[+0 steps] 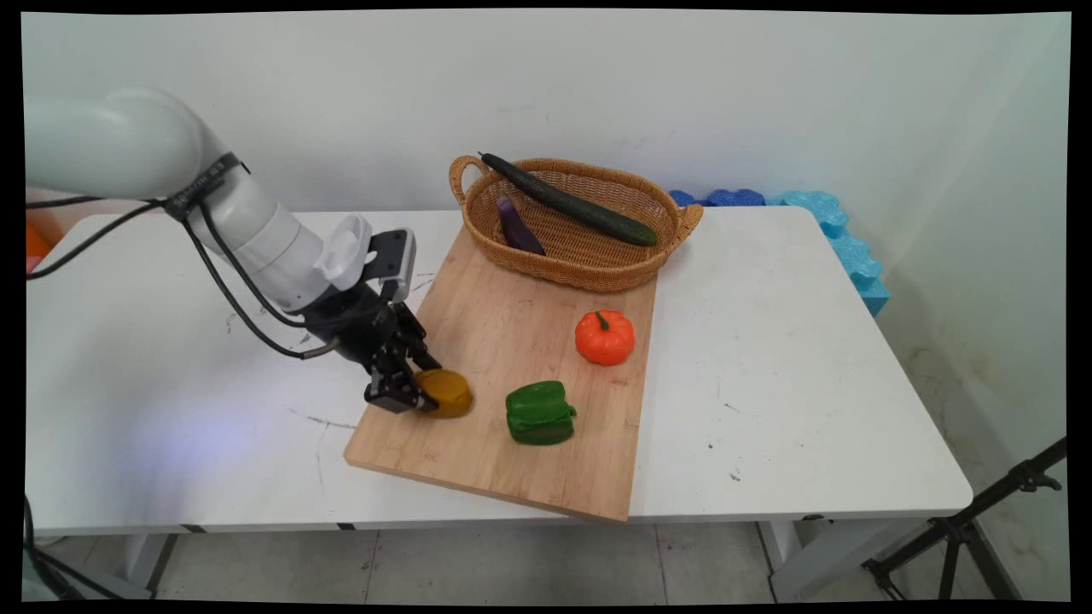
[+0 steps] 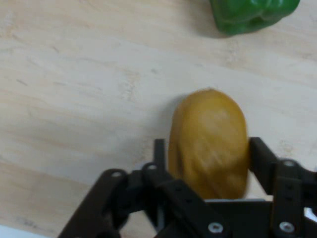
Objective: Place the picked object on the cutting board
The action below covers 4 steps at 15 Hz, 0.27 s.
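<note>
Black two-finger claw [image 2: 208, 163] opens around a brownish-yellow rounded potato [image 2: 208, 144] lying on the wooden cutting board [image 1: 512, 333] near its left edge, with a green bell pepper [image 1: 539, 413] nearby.

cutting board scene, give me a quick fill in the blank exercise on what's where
1. The end effector has its fingers on either side of the ____ potato.
2. The cucumber and the eggplant lie in the ____.
3. The orange pumpkin rests on the wooden ____.
4. Between the potato and the pumpkin sits a ____ pepper.

Missing words: yellow-brown; basket; cutting board; green
</note>
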Tool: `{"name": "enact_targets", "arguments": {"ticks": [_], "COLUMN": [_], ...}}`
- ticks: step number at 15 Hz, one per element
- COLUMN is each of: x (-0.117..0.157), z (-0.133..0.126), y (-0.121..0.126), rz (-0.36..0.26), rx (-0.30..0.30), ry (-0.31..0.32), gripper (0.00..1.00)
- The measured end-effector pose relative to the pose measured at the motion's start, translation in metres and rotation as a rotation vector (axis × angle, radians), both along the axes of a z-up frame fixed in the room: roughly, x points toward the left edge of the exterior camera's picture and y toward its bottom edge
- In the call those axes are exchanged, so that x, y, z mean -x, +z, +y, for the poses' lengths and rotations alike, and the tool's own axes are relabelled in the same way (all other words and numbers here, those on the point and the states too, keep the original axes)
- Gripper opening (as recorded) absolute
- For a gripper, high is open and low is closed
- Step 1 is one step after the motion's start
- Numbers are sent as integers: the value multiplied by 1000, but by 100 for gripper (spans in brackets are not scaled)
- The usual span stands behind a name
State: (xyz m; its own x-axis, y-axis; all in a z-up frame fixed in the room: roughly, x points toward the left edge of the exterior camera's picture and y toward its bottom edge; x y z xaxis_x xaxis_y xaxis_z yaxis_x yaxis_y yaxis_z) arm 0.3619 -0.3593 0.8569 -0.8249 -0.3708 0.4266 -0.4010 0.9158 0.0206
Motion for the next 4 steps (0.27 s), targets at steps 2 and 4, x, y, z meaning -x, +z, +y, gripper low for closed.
{"name": "enact_targets", "arguments": {"ticks": [2,4], "x": [0,0], "z": [0,0], "y": [-7,-10], "rz": [1,1], "rx": [-5,-5], "ry": [-4,-7], "gripper": [100,100]}}
